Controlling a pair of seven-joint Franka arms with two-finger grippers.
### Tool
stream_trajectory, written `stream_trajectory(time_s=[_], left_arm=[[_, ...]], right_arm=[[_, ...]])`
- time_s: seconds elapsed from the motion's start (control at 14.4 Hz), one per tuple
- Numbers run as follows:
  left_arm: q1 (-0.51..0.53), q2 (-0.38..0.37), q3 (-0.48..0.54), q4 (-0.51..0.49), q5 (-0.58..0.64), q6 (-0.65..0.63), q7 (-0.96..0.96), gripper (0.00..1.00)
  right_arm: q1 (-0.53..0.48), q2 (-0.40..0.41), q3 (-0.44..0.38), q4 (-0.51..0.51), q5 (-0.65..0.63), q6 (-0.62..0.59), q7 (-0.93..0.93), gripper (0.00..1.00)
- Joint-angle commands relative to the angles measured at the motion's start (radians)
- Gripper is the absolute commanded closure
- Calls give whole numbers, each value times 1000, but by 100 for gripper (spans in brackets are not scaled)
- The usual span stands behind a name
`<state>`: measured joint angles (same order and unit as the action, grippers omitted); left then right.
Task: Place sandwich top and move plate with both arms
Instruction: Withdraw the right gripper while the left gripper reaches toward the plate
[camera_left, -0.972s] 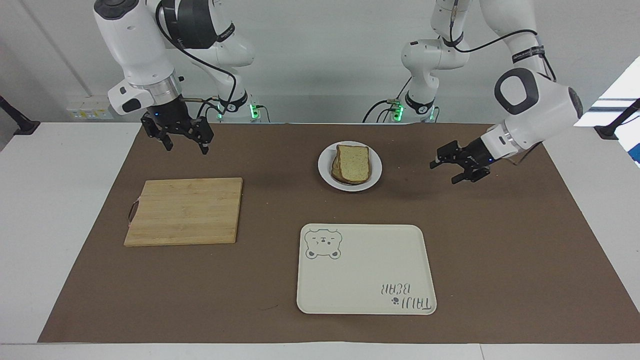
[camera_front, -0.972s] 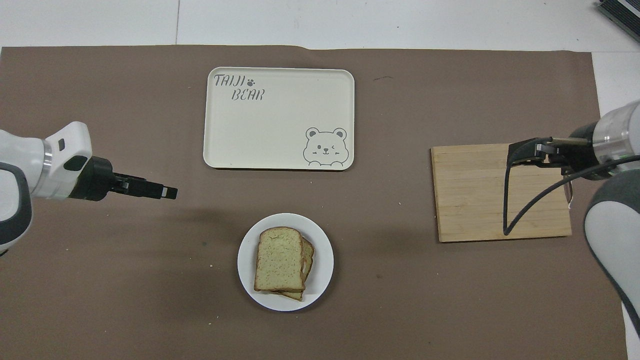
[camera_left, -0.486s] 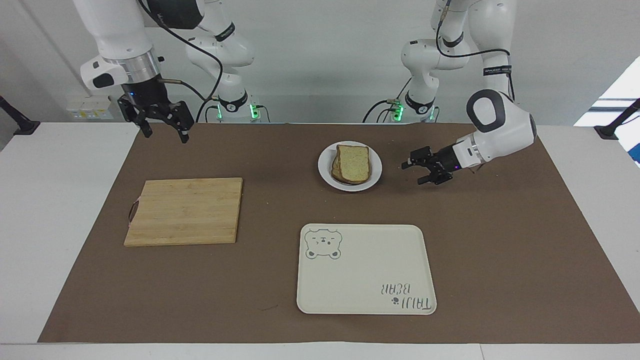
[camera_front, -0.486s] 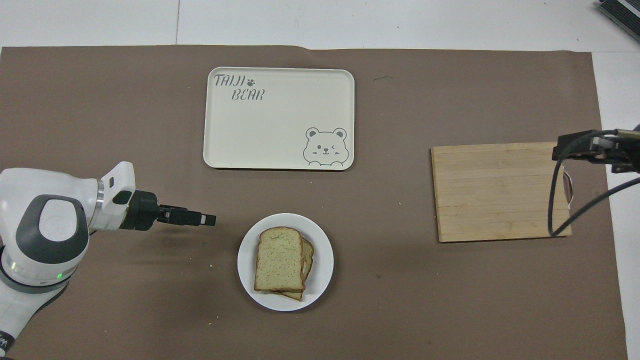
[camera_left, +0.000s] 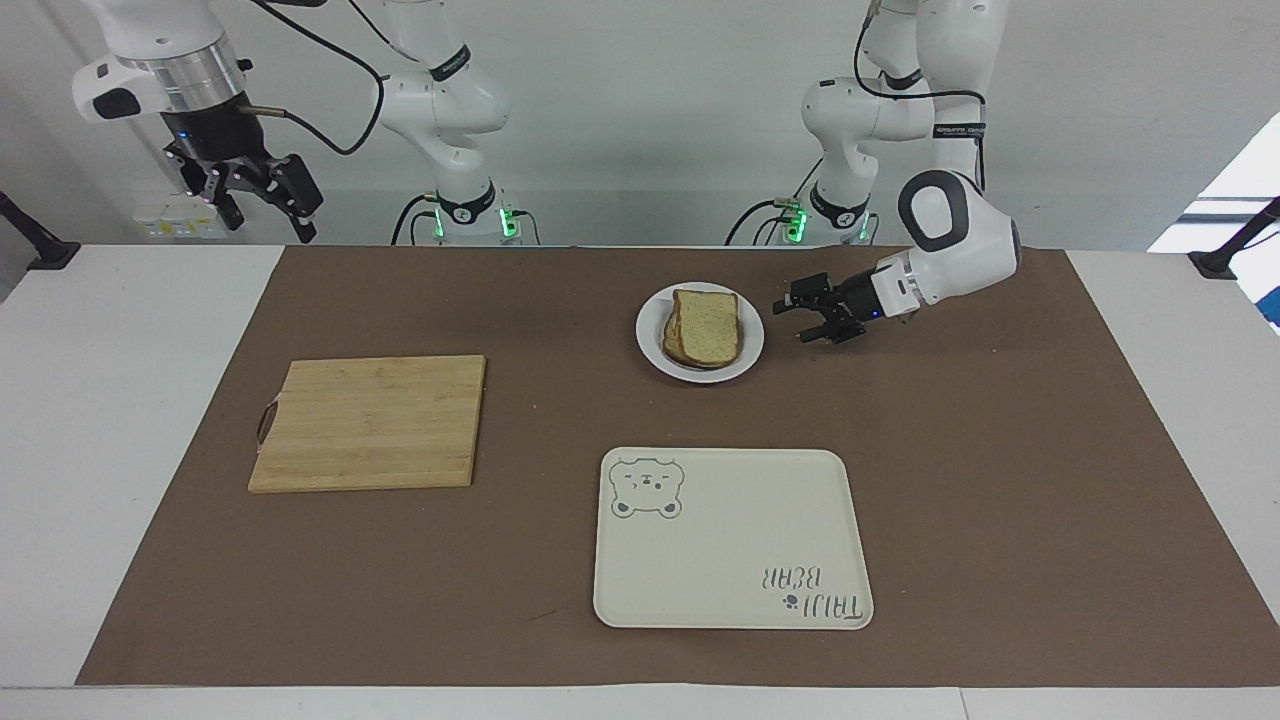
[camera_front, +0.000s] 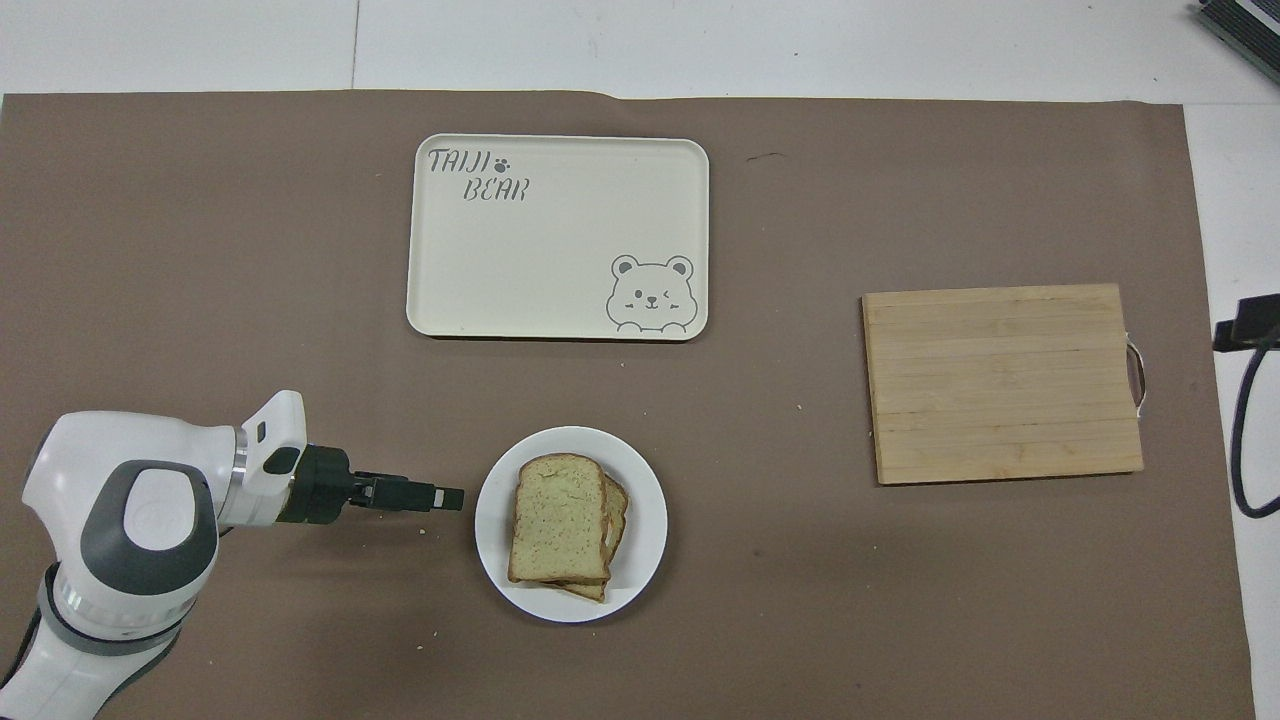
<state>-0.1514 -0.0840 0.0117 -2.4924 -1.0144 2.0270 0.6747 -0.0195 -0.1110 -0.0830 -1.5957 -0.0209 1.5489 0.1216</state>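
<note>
We are logging: left claw (camera_left: 808, 318) open, empty, just beside the plate (camera_left: 750, 345); right claw (camera_left: 262, 200) open, empty, waiting well apart.

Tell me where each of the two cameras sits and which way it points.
Facing view: high across the table, looking at the robots; both arms show, left gripper beside the plate, right gripper raised.
Overhead view: above the robots' end, looking forward and down; the left arm shows.
Shared: plate, sandwich top, tray, cutting board.
</note>
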Motion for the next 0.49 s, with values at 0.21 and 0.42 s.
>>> stream_trajectory(time_s=[0.21, 0.42], left_arm=[[-72, -25, 13, -88, -111, 61, 5, 6], [-82, 16, 13, -88, -177, 65, 8, 37]], right_arm=[[15, -21, 37, -41, -16, -13, -20, 0], [12, -21, 60, -44, -14, -10, -22, 0]])
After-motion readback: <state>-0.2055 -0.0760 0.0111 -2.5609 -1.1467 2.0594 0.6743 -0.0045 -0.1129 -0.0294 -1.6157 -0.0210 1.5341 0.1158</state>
